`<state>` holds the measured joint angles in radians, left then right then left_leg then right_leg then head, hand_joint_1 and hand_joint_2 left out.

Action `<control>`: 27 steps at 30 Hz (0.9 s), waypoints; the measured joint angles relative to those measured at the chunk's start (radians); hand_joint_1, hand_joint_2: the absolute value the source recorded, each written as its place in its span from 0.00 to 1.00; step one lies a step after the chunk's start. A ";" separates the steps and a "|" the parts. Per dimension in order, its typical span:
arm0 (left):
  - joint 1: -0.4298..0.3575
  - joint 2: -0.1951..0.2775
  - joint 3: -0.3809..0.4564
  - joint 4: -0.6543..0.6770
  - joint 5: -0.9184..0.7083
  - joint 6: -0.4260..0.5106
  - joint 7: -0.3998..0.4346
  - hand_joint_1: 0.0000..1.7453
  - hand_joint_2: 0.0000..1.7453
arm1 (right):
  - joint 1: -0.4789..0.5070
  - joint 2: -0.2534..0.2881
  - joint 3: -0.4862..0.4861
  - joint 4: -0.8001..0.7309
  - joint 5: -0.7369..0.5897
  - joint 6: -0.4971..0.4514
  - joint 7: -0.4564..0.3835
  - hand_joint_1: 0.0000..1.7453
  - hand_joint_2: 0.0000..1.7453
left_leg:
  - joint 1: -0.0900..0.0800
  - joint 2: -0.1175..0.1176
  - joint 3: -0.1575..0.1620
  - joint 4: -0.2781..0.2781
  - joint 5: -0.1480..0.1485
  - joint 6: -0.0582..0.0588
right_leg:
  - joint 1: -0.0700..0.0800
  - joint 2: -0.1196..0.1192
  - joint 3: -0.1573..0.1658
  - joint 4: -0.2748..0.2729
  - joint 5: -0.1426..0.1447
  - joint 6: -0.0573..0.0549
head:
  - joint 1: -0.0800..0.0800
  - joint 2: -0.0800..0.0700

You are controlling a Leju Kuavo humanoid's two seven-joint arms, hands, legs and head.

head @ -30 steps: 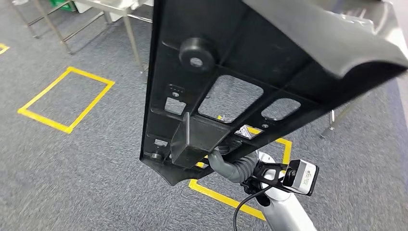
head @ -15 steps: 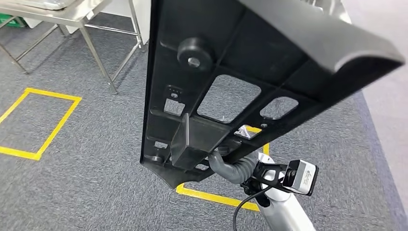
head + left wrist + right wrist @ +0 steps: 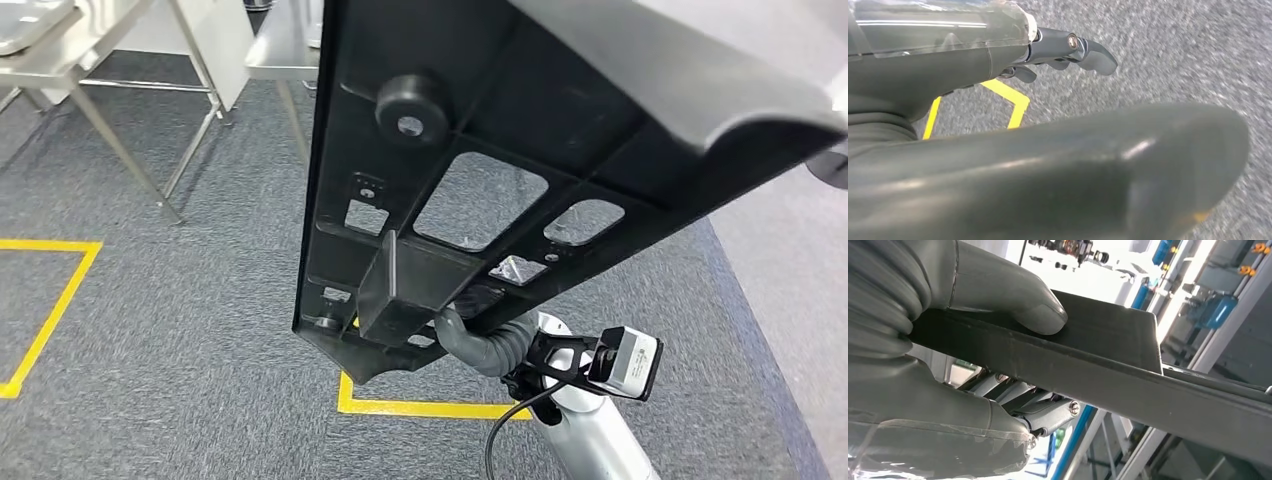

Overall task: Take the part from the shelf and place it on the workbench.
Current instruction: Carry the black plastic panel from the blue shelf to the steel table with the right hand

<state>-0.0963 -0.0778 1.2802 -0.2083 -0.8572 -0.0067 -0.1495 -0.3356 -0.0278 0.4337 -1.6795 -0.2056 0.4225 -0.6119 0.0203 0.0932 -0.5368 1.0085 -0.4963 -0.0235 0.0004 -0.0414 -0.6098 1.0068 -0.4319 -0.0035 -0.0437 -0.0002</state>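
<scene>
Head view: the large black moulded plastic panel with ribs and rectangular cut-outs [image 3: 500, 160] is carried high before you, gripped at its lower edge by the right hand [image 3: 478, 338]. Across the last second the yellow floor tape [image 3: 420, 407] and the steel-legged desk [image 3: 150, 110] have slid through the frame while the panel kept its place; the robot is turning, and the part is in transit. Right wrist view: the thumb presses the panel's upper face, the fingers [image 3: 1043, 412] clamp beneath. Left wrist view: the left hand [image 3: 1058, 47] hangs over grey carpet, fingers loosely extended, holding nothing.
</scene>
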 joint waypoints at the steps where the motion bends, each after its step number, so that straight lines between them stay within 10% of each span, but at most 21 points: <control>1: -0.001 0.000 0.000 0.000 0.001 -0.002 0.000 0.00 0.00 | -0.001 0.000 0.000 0.000 0.001 -0.004 0.001 0.86 1.00 | 0.002 -0.018 -0.006 0.020 -0.014 -0.004 | -0.003 0.006 0.004 -0.005 0.001 -0.007 | 0.000 0.000; 6: 0.008 0.003 0.000 0.000 0.006 -0.007 0.012 0.00 0.00 | 0.000 0.003 0.000 0.005 0.006 -0.013 0.002 0.86 1.00 | 0.004 -0.084 -0.146 0.281 -0.112 -0.012 | -0.001 0.038 0.015 -0.008 -0.005 -0.023 | 0.000 0.000; 11: 0.007 0.005 0.000 0.000 0.006 -0.013 0.018 0.00 0.00 | 0.001 0.003 0.000 0.008 0.007 -0.013 0.002 0.86 1.00 | 0.002 -0.089 -0.062 0.042 0.038 0.002 | 0.002 0.061 0.027 0.008 -0.026 -0.008 | 0.000 0.000; 16: 0.004 0.005 0.000 0.000 0.005 -0.022 0.017 0.00 0.00 | -0.001 0.002 -0.001 0.008 0.007 -0.013 0.001 0.86 1.00 | 0.002 -0.092 -0.049 0.011 0.036 0.032 | 0.002 0.060 0.019 0.025 -0.043 0.020 | 0.000 0.000; 21: 0.003 0.005 0.000 0.000 0.007 -0.025 0.016 0.00 0.00 | 0.003 0.002 -0.004 0.011 0.007 -0.012 0.001 0.86 1.00 | 0.003 -0.088 -0.041 0.006 0.032 0.046 | -0.008 0.052 -0.119 0.284 -0.147 0.038 | 0.000 0.000; 27: 0.003 0.004 0.000 0.000 0.008 -0.026 0.015 0.00 0.00 | 0.000 0.002 -0.005 0.015 0.007 -0.011 -0.002 0.86 1.00 | 0.001 -0.089 -0.018 0.006 0.013 0.027 | -0.002 0.042 -0.008 0.025 -0.002 0.016 | 0.000 0.000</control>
<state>-0.0931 -0.0739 1.2806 -0.2083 -0.8489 -0.0324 -0.1349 -0.3354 -0.0256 0.4287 -1.6643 -0.1984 0.4114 -0.6140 0.0210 0.0046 -0.5552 1.0143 -0.4835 0.0038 -0.0014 0.0003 -0.6182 1.0318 -0.4336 0.0129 -0.0437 0.0000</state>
